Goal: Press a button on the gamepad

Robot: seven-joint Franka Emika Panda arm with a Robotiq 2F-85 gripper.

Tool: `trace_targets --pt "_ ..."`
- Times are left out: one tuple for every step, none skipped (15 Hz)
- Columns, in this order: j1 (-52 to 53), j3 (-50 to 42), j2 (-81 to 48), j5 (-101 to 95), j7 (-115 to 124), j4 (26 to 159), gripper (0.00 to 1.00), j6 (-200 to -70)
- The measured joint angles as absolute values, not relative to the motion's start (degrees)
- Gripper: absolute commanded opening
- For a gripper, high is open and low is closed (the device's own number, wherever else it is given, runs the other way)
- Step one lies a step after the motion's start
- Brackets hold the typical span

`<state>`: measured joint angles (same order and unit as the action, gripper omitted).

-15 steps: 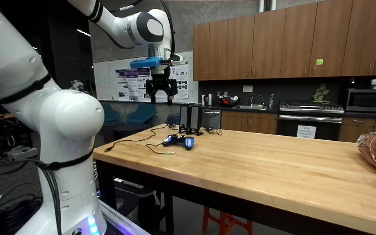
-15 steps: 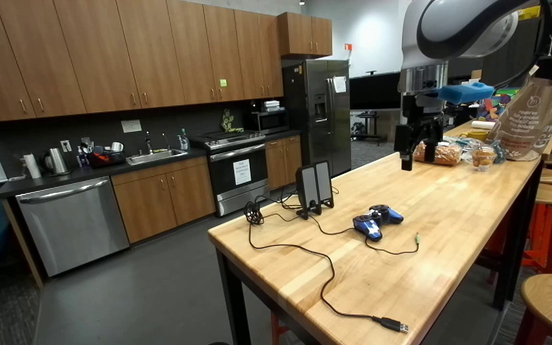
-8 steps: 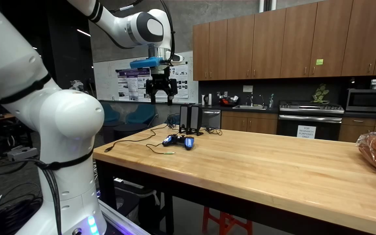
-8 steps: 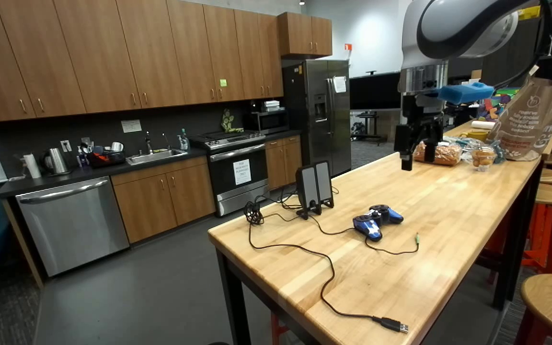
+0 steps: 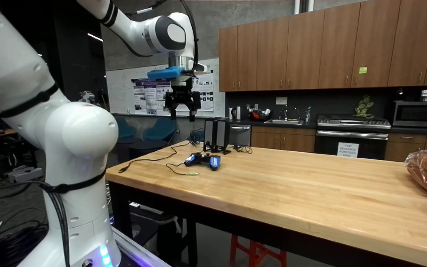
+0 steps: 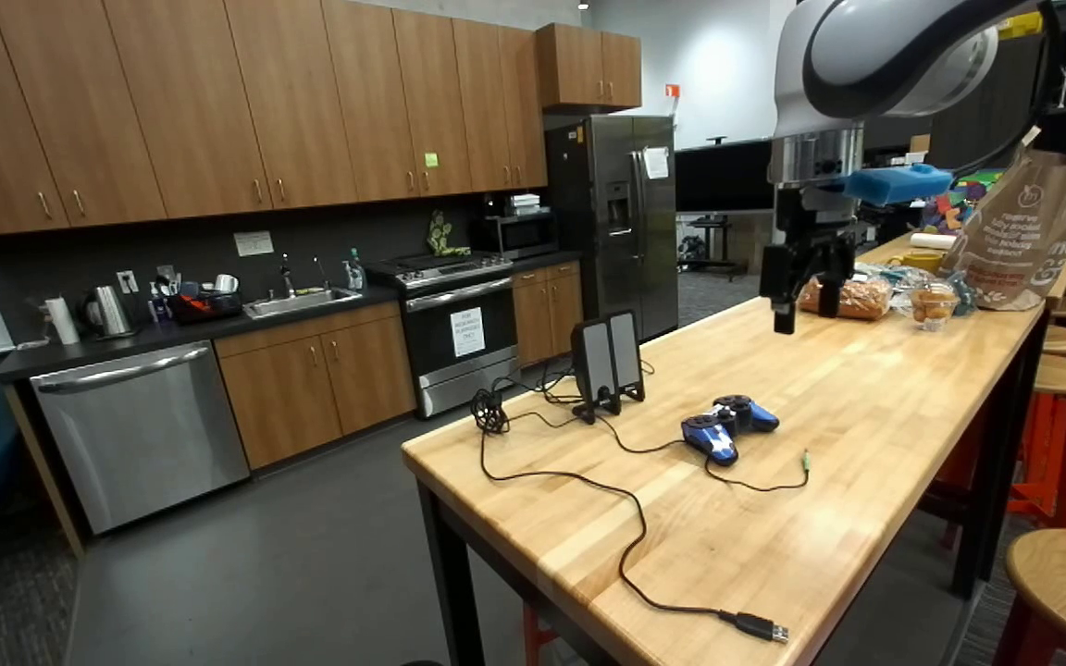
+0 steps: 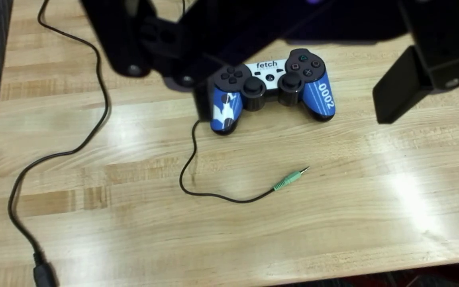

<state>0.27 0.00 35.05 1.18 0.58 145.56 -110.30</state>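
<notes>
The gamepad [image 5: 202, 159] is a small black controller with blue grips, lying on the wooden table. It also shows in an exterior view [image 6: 730, 425]. In the wrist view the gamepad [image 7: 268, 73] lies face up, with a white "fetch" label, two sticks, a direction pad at left and round buttons at right. My gripper [image 5: 182, 115] is open and empty, pointing down, well above the table. It also shows in an exterior view [image 6: 807, 313]. In the wrist view the gripper's fingers [image 7: 300, 101] stand wide apart, and the left one partly covers the gamepad's left edge.
Two upright speakers [image 6: 609, 363] stand behind the gamepad, with tangled black cable beside them. A green audio plug [image 7: 288, 180] lies near the gamepad. A USB plug [image 6: 755, 626] lies near the table's corner. Bagged bread [image 6: 848, 296] and a paper bag [image 6: 1019, 231] stand farther along.
My gripper has moved down very slightly, still open. The gamepad, cables and speakers have not moved.
</notes>
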Motion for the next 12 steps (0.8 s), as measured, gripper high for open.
trace_targets --pt "0.42 0.05 34.69 1.49 0.58 145.8 1.0 -110.73" --pt "0.58 0.17 34.29 1.72 0.58 146.1 1.0 -111.36" --pt "0.76 0.33 33.78 1.92 0.58 146.38 1.0 -112.12" --pt "0.95 0.54 33.21 2.06 0.58 146.6 1.0 -112.94" --pt "1.1 0.78 32.59 2.2 0.58 146.8 1.0 -113.88" --pt "1.24 1.01 31.99 2.28 0.58 146.94 1.0 -114.82" --pt "1.38 1.26 31.34 2.29 0.59 147.04 1.0 -115.76" --pt "1.49 1.54 30.67 2.29 0.59 147.06 1.0 -116.54" --pt "1.6 1.83 29.97 2.28 0.59 147.06 0.86 -117.24" --pt "1.74 2.09 29.24 2.25 0.59 147.03 0.73 -117.91" --pt "1.82 2.35 28.5 2.2 0.59 147.01 0.68 -118.59" --pt "1.92 2.59 27.76 2.16 0.59 146.95 0.62 -119.22"
